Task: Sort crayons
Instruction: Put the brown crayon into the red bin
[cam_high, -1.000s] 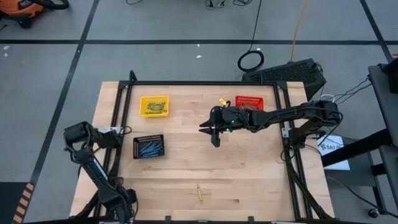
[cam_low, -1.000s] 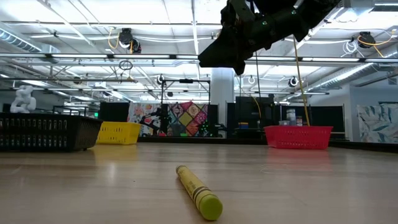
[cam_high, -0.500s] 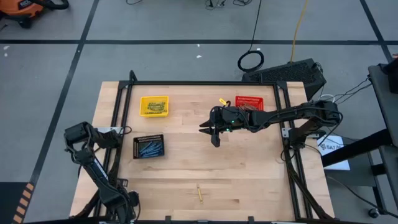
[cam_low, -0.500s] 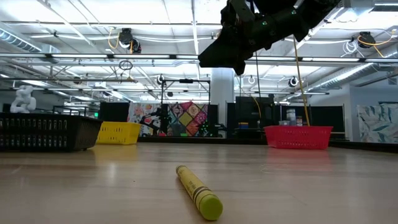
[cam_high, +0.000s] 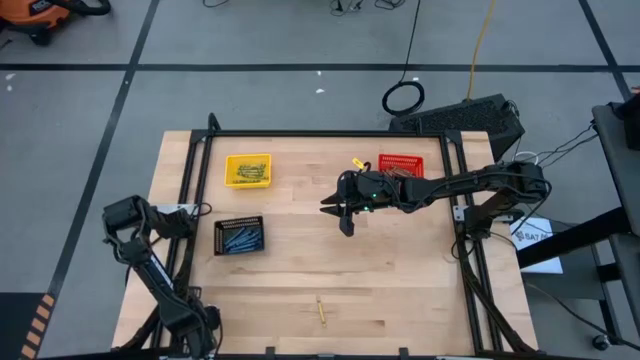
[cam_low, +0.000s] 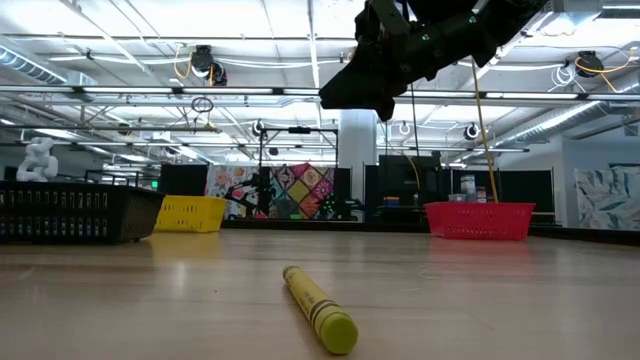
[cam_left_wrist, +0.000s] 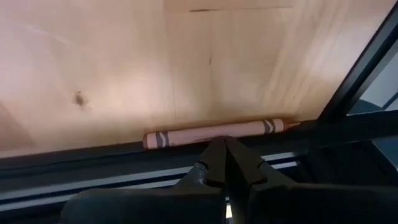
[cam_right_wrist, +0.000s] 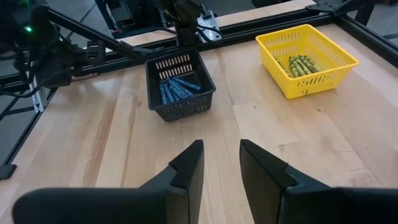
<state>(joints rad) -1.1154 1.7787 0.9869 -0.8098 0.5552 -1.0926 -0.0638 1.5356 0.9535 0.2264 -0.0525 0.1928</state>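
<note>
A brown-red crayon (cam_left_wrist: 214, 132) lies on the wood along a black frame rail (cam_left_wrist: 93, 165) near the table's near left corner. My left gripper (cam_left_wrist: 224, 142) is shut, its tips over the rail at the crayon's middle. A yellow crayon (cam_high: 321, 311) (cam_low: 318, 308) lies flat near the front edge. My right gripper (cam_high: 345, 215) (cam_right_wrist: 221, 158) hangs open above the table's middle, with nothing between its fingers. Blue crayons lie in the black basket (cam_high: 239, 236) (cam_right_wrist: 180, 84), and yellow ones in the yellow basket (cam_high: 248, 169) (cam_right_wrist: 308, 59). My left gripper's shut fingertips (cam_left_wrist: 217, 149) come slanting down over the rail to the crayon's long side (cam_left_wrist: 219, 135), near its middle. Whether they touch the crayon I cannot tell. The crayon lies flat on the table against the rail.
A red basket (cam_high: 401, 165) (cam_low: 478, 220) stands at the far right. Black frame rails (cam_high: 330, 133) run round the table top. Bare wood lies between the baskets and the front edge.
</note>
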